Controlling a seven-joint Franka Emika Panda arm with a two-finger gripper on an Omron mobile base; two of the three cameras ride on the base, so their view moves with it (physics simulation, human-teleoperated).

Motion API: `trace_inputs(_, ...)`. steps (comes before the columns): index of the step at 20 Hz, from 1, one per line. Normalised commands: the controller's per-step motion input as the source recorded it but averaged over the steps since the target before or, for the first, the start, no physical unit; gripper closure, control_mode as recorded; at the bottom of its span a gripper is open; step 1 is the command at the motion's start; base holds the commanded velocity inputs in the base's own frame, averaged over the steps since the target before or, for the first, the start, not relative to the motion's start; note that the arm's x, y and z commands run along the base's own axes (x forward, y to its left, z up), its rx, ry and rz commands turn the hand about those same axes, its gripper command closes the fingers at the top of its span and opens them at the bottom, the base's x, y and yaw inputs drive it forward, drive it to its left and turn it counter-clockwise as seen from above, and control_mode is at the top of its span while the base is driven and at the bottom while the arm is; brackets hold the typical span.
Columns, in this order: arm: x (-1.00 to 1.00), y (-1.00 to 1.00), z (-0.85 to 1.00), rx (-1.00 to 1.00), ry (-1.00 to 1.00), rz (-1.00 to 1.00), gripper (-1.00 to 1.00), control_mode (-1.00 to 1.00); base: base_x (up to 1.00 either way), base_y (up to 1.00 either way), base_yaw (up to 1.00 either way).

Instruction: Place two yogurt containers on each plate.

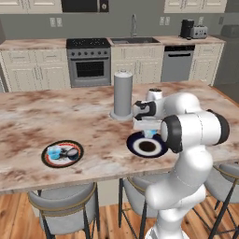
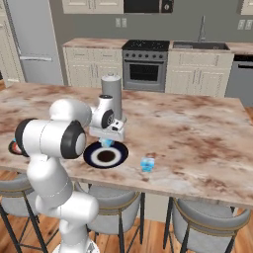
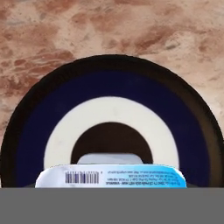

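Observation:
My gripper hangs just above the blue-black rimmed plate, shut on a pale blue yogurt container. In the hand view that container sits at the bottom, over the plate, whose dark centre is bare. The red-orange rimmed plate at the counter's left front holds a pale blue container and the dark one. Another pale blue container stands on the counter right of the blue-black plate.
A tall grey cylinder stands on the counter just behind the blue-black plate. Both plates lie near the island's front edge. Grey stools are tucked under it. The marble counter stretches away to the right.

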Motion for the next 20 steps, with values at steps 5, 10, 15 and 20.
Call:
trace_inputs(5,0.01,0.22,-0.19,0.00,0.00,0.00,1.00,-1.00,0.00,0.00,0.00)
trace_inputs(10,0.14,0.19,-0.21,0.00,0.00,0.00,1.00,-1.00,0.00,0.00,0.00)
trace_inputs(15,0.22,0.04,-0.23,0.00,0.00,0.00,1.00,-1.00,0.00,0.00,0.00)
trace_inputs(20,0.16,0.00,-0.21,0.00,0.00,0.00,1.00,-1.00,0.00,0.00,0.00)
